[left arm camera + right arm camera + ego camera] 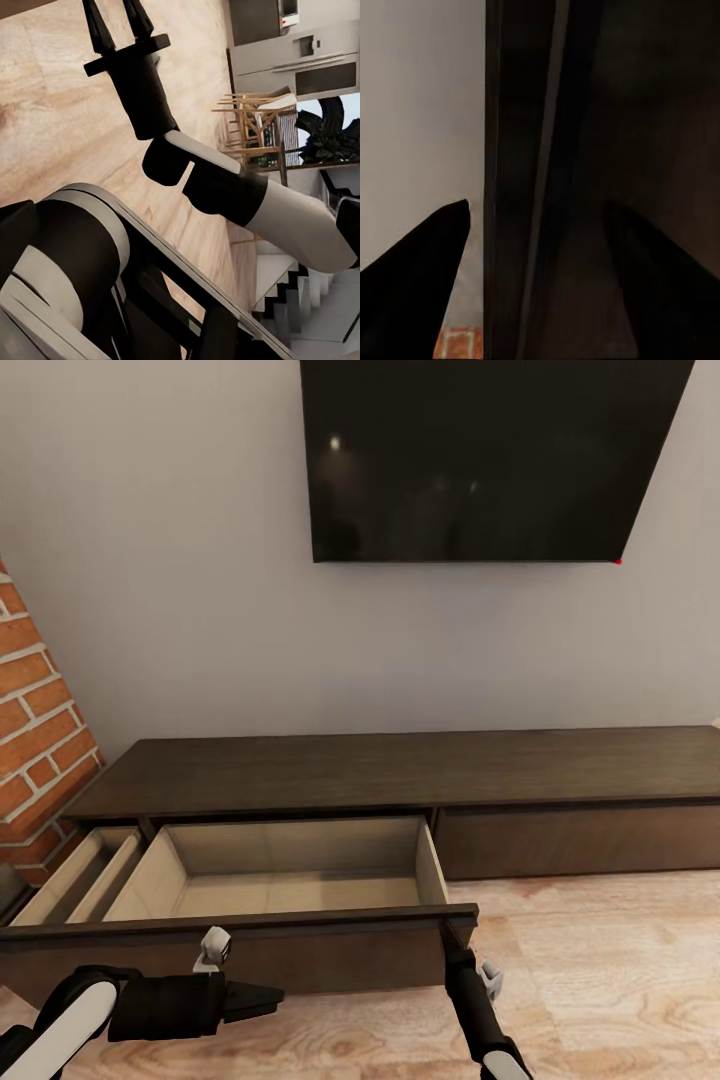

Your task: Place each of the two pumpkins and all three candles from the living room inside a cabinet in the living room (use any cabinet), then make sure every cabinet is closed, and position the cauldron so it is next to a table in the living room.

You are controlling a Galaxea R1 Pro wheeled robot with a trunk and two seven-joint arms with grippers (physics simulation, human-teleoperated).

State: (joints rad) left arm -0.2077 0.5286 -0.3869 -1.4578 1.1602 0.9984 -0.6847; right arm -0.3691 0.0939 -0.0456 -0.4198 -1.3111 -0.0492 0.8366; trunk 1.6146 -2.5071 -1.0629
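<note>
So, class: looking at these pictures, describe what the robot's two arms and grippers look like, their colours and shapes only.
Both arms have glossy white shells joined by matte black segments. The left gripper is black, on a thick black cylindrical wrist, ending in slim tapering pointed fingers, with a small light-grey bracket above it. The right gripper is black too, on a slimmer black forearm with a similar grey bracket. No cables or markings show.

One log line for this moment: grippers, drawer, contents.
right gripper: at drawer front edge | left gripper: free, below | cabinet drawer: open, empty
</note>
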